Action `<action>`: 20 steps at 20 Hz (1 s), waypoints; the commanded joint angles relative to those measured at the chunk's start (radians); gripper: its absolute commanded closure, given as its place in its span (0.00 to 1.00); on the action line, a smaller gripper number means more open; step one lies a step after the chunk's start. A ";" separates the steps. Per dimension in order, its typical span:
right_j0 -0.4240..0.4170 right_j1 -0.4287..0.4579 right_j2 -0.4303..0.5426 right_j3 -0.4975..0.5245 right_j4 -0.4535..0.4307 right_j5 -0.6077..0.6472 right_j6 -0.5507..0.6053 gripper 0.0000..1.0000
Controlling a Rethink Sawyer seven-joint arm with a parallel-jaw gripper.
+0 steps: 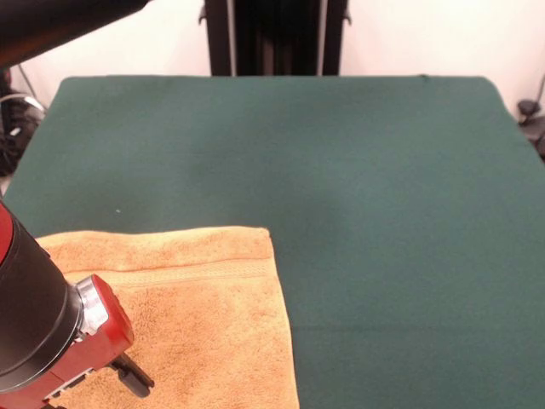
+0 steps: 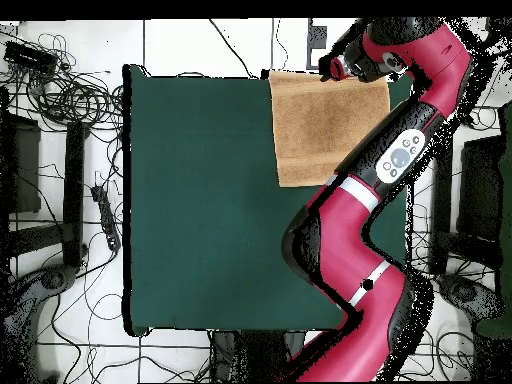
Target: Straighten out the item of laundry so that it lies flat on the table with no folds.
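Laundry towel [image 1: 196,315] lies spread at the table's [image 1: 383,213] seven o'clock corner; my gripper [image 1: 132,375] hovers over it, fingers' state unclear.

A pale wall [image 1: 443,38] stands behind; tangled black cables [image 2: 60,90] sprawl over white floor tiles [image 2: 180,45].

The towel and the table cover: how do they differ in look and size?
The towel is orange-tan with a looped pile and a flat woven band; the table cover is dark green and smooth. The towel is far smaller, lying over one corner area of the cover. Both lie flat.
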 commanded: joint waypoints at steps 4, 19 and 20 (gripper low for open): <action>0.002 0.057 -0.323 0.013 0.203 -0.038 0.278 0.00; -0.127 0.046 -0.814 0.389 0.683 -0.121 0.566 0.00; -0.128 0.042 -0.830 0.394 0.702 -0.125 0.577 0.00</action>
